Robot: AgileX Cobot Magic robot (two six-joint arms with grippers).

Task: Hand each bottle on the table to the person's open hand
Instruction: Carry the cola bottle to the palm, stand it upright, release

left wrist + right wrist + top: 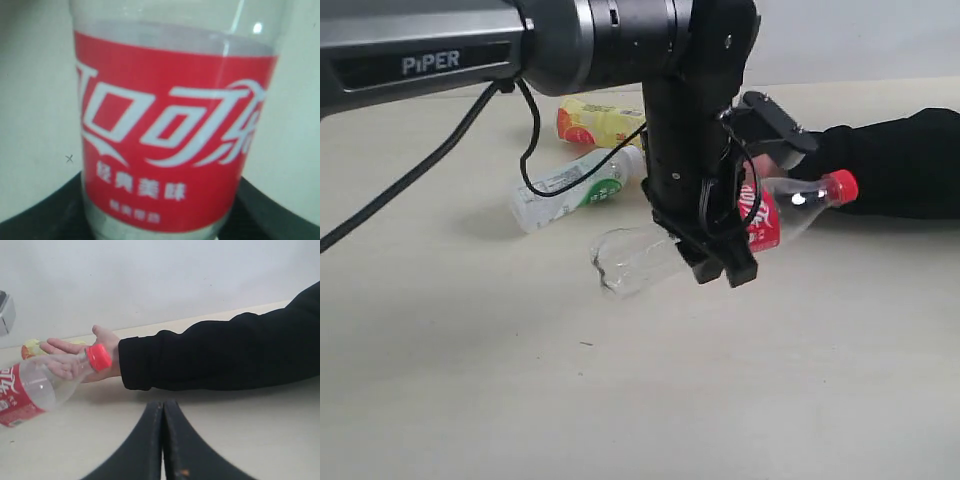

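A: Where is the red-label bottle (630, 262) sitting relative to the left pincer (715, 265)?
B: The left pincer is clamping its mid-body, holding it tilted above the desk (470, 380), cap pointing right toward the open hand (75, 348). The right pincer (163, 407) is sitting closed, empty.

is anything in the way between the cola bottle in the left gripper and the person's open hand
Nothing visible. The left gripper holds the cola bottle, and in the right wrist view its red cap overlaps the open hand with no object between them. The yellow bottle lies off to the side.
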